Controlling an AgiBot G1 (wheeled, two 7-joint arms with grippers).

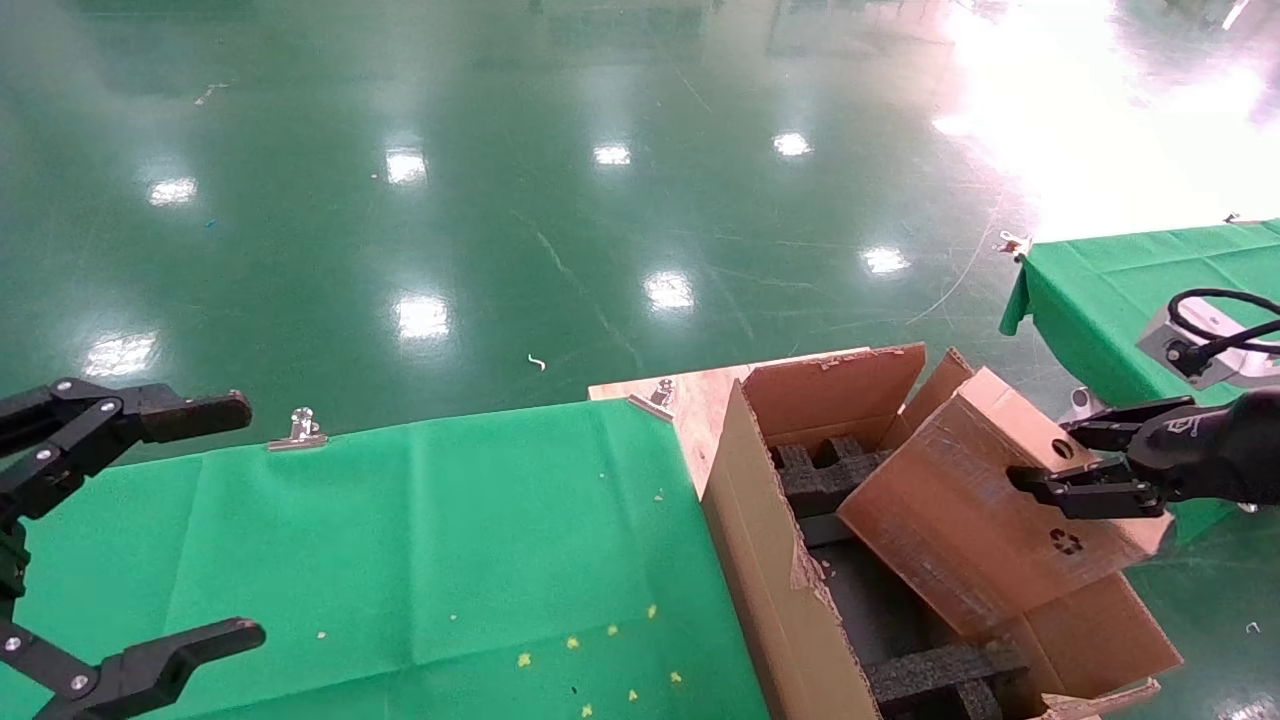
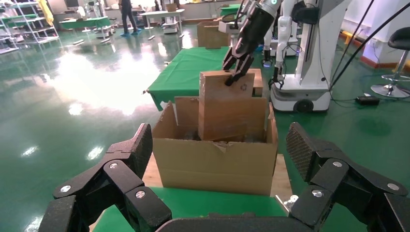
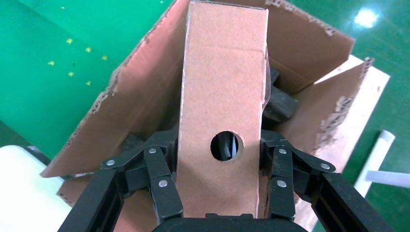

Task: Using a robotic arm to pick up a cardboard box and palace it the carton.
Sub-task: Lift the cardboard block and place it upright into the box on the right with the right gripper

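Holding the cardboard box (image 1: 985,510) by its upper end, our right gripper (image 1: 1075,465) sits at the right edge of the head view, just below centre height, fingers clamped on the two broad faces of the box. In the right wrist view the black fingers (image 3: 162,181) press in on either side of the brown box (image 3: 223,111), whose narrow edge face with the round punched hole lies right between them, and the rest of the box runs away from the gripper toward the carton (image 3: 309,43).

In the head view the box hangs tilted, its lower end down inside the carton (image 1: 770,560) at lower right of the frame, its upper end with the recycling symbol up at the gripper. Black foam inserts (image 1: 820,470) show inside the carton beside and below the box. Whether the box's lower end touches the foam we cannot tell.

From the left wrist view, the box (image 2: 226,104) stands up out of the carton (image 2: 215,159) at centre frame, with the right gripper (image 2: 234,70) pinching its top from above.

Our left gripper (image 1: 150,530) is parked at the lower left of the head view over the green cloth (image 1: 420,540), its fingers spread wide apart and holding nothing. A metal clip (image 1: 298,430) sits on the cloth's far edge.
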